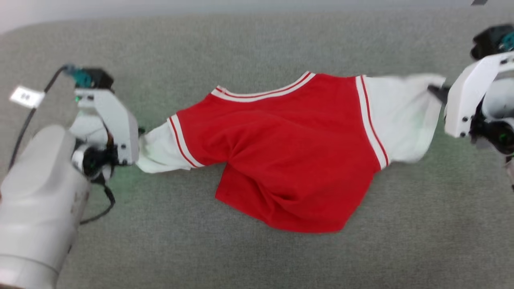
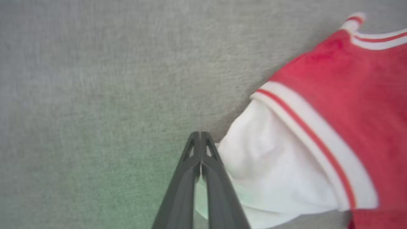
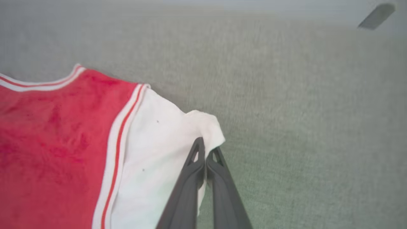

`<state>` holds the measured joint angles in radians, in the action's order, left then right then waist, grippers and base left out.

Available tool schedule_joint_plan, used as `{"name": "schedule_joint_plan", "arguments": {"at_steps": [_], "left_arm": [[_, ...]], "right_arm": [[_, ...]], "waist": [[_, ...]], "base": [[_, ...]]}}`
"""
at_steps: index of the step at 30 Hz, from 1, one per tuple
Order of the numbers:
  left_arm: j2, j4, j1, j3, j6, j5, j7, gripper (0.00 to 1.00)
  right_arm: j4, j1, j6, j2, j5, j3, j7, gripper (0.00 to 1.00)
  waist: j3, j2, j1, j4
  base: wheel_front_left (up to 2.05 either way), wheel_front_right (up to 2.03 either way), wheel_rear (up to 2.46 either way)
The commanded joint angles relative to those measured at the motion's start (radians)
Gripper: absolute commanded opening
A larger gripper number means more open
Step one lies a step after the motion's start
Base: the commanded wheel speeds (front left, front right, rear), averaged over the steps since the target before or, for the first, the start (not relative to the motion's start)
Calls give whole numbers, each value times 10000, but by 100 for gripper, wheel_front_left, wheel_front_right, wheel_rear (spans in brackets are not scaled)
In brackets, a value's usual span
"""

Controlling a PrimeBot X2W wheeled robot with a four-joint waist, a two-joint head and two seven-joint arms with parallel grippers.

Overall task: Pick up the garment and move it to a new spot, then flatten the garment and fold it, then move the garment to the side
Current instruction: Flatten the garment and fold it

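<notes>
Pale left forearm (image 1: 36, 192) reaches up from seven o'clock; left gripper (image 2: 200, 135) at nine o'clock is clamped on one white sleeve (image 2: 270, 165); right gripper (image 3: 206, 148) at three o'clock pinches the other; red jersey (image 1: 289, 152) lies stretched between them, centre, on grey fabric (image 1: 257, 249).

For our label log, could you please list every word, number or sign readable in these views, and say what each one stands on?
On the white tag at the head view's left: dark marks, too blurred to read.
On the garment: no text or number on the side that shows.
</notes>
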<state>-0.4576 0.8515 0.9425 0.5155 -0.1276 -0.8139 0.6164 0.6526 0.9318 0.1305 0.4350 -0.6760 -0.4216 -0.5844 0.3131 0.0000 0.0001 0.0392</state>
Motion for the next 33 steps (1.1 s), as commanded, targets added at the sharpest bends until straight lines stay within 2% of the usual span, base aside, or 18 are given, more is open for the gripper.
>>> {"name": "schedule_joint_plan", "arguments": {"at_steps": [1,11,17,27,33], "left_arm": [[-85,-77,271,23,-35,91,-51,0],[-28,-935,2118,629,-38,555,-617,0],[-70,-1065,3292,873,-35,885,-1322,0],[-442,-1044,4834,1204,-34,1350,-2212,0],[-494,-846,5380,1397,-35,1319,-2064,0]], "right_arm": [[-98,116,4,112,-81,-105,177,0],[-635,1500,4,727,-488,-1496,2031,0],[-350,2633,3,516,-557,-2250,3516,0],[525,4470,3,390,-834,-2914,5075,0],[758,4965,3,651,-1151,-3414,5272,0]], "waist": [[-447,0,-1,-47],[-2125,0,-1,-163],[-2958,0,-1,-370],[-3589,0,-1,-478],[-3675,0,-1,-425]], "base": [[0,0,0],[0,0,0],[0,0,0],[0,0,0],[0,0,0]]}}
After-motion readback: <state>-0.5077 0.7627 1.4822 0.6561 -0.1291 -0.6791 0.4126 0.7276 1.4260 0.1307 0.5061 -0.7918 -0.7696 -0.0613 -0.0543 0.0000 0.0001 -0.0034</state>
